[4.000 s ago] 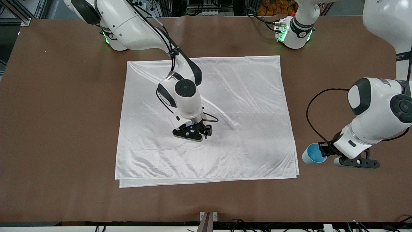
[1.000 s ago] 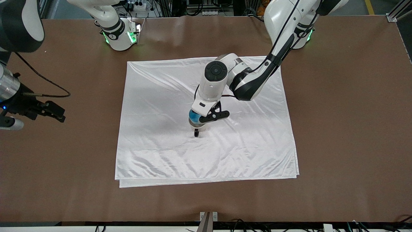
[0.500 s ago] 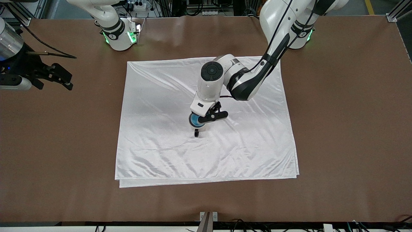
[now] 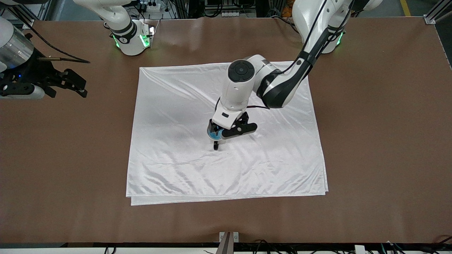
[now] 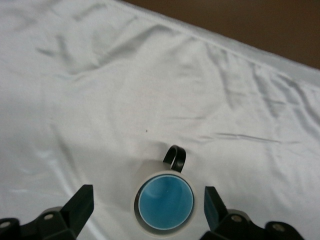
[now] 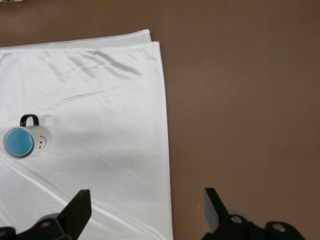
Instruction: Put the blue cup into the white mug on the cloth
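Observation:
The blue cup (image 4: 214,134) sits upright inside the white mug (image 4: 215,145), which stands in the middle of the cloth (image 4: 176,158). My left gripper (image 4: 226,128) hovers just above them, open, touching nothing. In the left wrist view the blue cup (image 5: 165,201) fills the mug (image 5: 165,170), whose black handle (image 5: 175,157) sticks out, and the left gripper (image 5: 147,200) has one finger on each side, apart from the mug. My right gripper (image 4: 84,88) is open and empty over bare table toward the right arm's end. The right wrist view shows the mug (image 6: 41,141), the cup (image 6: 19,142) and the cloth (image 6: 100,100).
The brown table (image 4: 370,141) surrounds the cloth on every side. Both arm bases (image 4: 130,38) stand along the table edge farthest from the front camera. The cloth's layered edge (image 6: 159,47) shows in the right wrist view.
My left gripper has opened and let go of the blue cup, which now rests in the mug. The hand has moved far toward the right arm's end. The right gripper has moved up and away from the cloth.

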Motion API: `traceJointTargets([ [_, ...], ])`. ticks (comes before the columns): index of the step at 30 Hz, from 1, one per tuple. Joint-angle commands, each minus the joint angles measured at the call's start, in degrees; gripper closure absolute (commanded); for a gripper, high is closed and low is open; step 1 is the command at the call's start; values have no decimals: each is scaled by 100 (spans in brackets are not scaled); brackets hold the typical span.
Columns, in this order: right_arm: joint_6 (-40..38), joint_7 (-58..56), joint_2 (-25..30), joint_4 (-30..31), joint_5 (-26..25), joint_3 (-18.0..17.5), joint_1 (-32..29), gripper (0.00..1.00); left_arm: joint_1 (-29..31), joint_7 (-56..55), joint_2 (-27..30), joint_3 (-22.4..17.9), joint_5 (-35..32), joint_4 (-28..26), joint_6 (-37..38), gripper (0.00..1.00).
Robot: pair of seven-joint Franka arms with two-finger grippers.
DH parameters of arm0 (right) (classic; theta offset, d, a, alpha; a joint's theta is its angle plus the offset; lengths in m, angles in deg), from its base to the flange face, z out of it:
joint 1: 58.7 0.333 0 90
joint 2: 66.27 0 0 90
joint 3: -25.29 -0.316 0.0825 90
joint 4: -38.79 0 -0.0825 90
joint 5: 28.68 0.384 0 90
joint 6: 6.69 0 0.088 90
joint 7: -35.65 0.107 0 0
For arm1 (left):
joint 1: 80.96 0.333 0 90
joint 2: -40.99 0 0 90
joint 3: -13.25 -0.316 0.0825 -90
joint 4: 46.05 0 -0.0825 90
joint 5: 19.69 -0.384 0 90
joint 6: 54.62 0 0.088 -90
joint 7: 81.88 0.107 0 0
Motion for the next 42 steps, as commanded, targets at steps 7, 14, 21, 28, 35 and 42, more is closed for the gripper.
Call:
traceJointTargets([
  [7, -47, -271, 80, 5, 31, 216, -86, 0, 538, 374, 693, -4, -175, -93, 321, 0],
  [14, -469, -323, 72, -242, -49, 497, -77, 0, 1206, 1525, 1159, 31, -78, -110, 734, 0],
  [21, -496, -526, 72, -242, -57, 506, -86, 0, 1743, 2528, 1502, 57, 106, -110, 1560, 0],
  [28, -469, -508, 63, -242, -49, 498, -77, 0, 2165, 2783, 1695, 57, 150, -128, 2062, 0],
  [35, -452, -482, 54, -224, -49, 489, -77, 0, 2718, 3898, 1915, 57, 159, -172, 2466, 0],
  [42, -469, -490, 19, -180, -49, 489, -68, 0, 3219, 4233, 2134, 66, 431, -242, 2739, 0],
])
